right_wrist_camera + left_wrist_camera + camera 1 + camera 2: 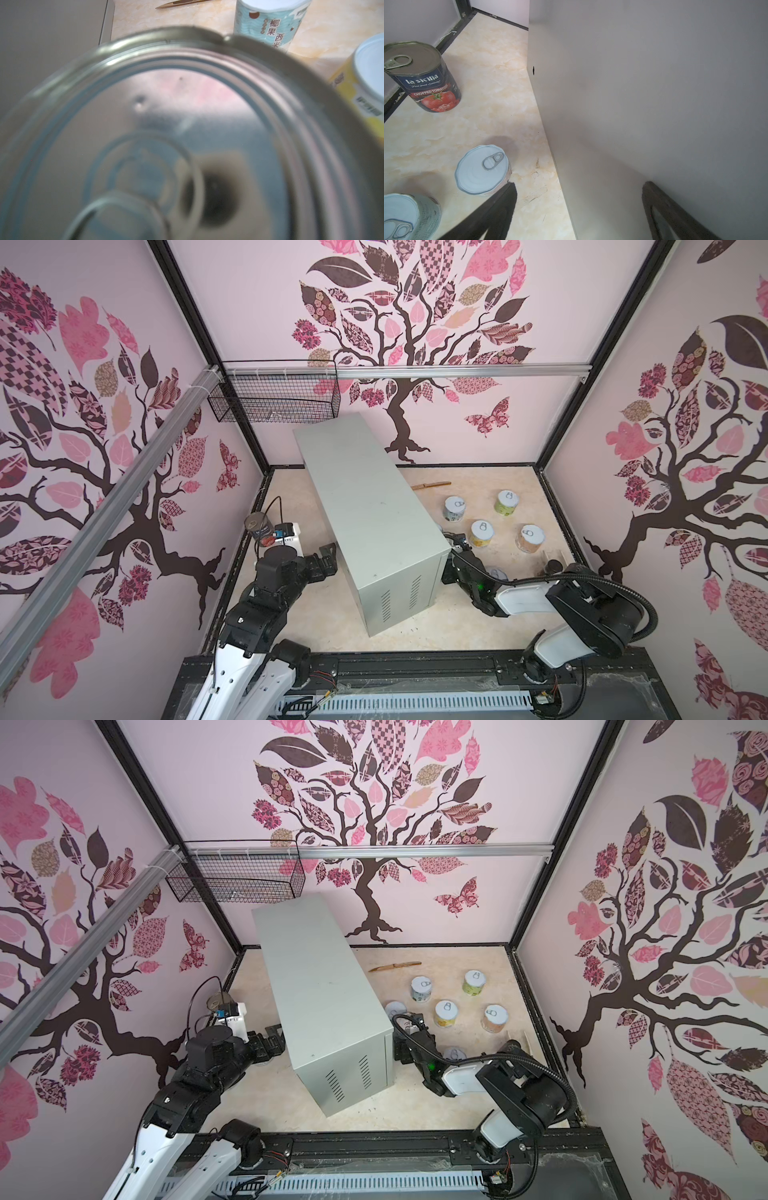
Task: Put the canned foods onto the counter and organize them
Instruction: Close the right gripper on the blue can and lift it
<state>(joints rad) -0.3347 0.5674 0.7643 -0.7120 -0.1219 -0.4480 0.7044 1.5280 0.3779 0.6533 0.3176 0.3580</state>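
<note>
The right gripper [455, 540] is hanging over a tall metal-lidded can [187, 124] standing at the counter's [357, 489] four o'clock, its spread impossible to tell, and the pick is calling for a firm clamp, then a lift.

Both top views: high overhead, looking steeply down on the cream worktop [365, 506] [320, 986]; near-identical coverage. Left wrist: low, close beside the worktop's side wall [643, 93]. Right wrist: nearly against a metal tin lid [187, 116], blurred.

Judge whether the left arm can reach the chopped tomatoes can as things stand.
Probably yes: the chopped tomatoes can stands upright on the left arm's side of the counter, with bare tabletop around it.
</note>
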